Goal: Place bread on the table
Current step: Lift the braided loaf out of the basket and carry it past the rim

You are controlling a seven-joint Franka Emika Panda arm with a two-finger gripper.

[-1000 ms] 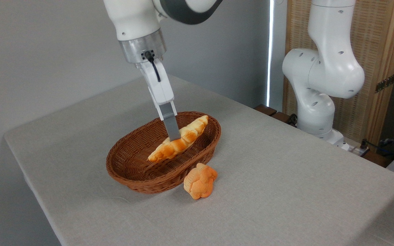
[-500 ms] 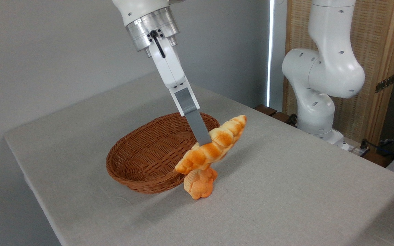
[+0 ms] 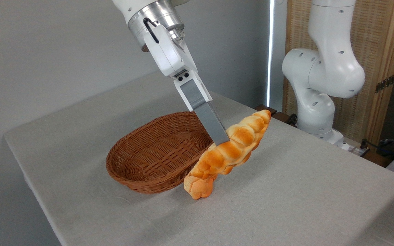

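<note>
The claw point(image 3: 225, 140) comes down at a slant from the upper left and is clamped on the braided loaf point(image 3: 233, 147) near its middle; only the near grey finger point(image 3: 212, 123) shows, its tip pressed against the crust, the far one hidden behind the bread. The loaf hangs in the air, clear of the wicker basket point(image 3: 149, 155) and to its right. Its long axis runs on a diagonal: the high end points up and right toward the arm's base, the low end dips down and left. That low end sits right over the small knotted bun point(image 3: 198, 188) on the surface point(image 3: 286, 191), and I cannot tell whether the two touch. So the release likely turns on this: the bare cloth lies to the right and toward the camera, and the loaf probably needs carrying that way before lowering, or its low end would land on the bun.
</note>
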